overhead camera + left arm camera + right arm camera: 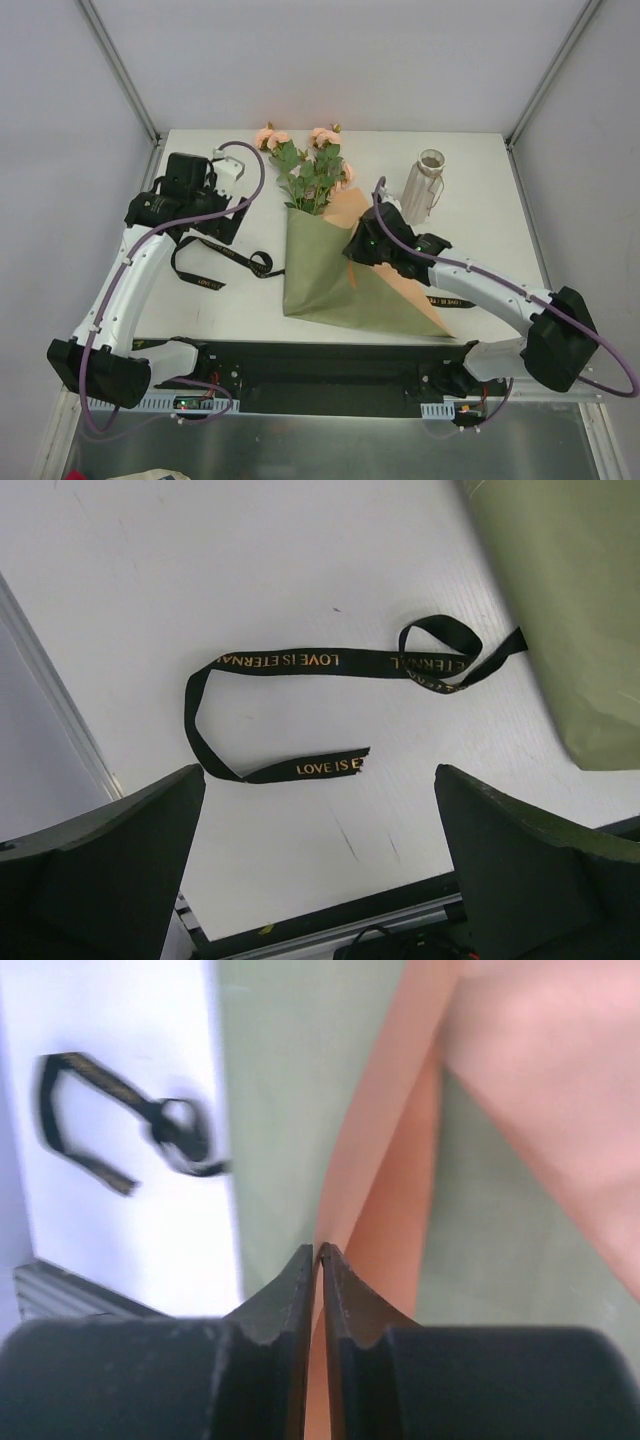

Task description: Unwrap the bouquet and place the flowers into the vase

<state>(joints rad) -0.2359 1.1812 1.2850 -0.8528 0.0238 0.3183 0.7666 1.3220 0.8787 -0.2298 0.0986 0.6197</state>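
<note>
- Fingers (pixel 285 1305) of the right gripper (pixel 321 1252) are pinched together on a folded edge of the kraft paper (pixel 290 1080), where peach lining meets olive.
- Left gripper (pixel 318 775) gapes wide and holds nothing, above the loose black ribbon (pixel 290 660) at the paper's 9 o'clock.
- The bouquet (pixel 320 275) lies flat on the table (pixel 480 200), flowers (pixel 312 175) pointing to 12 o'clock; the vase (pixel 424 185) stands at their 3 o'clock.
- The paper looks light and creasy — peel it by the edge. The stems look thin and bendy — take them low, below the leaves.
</note>
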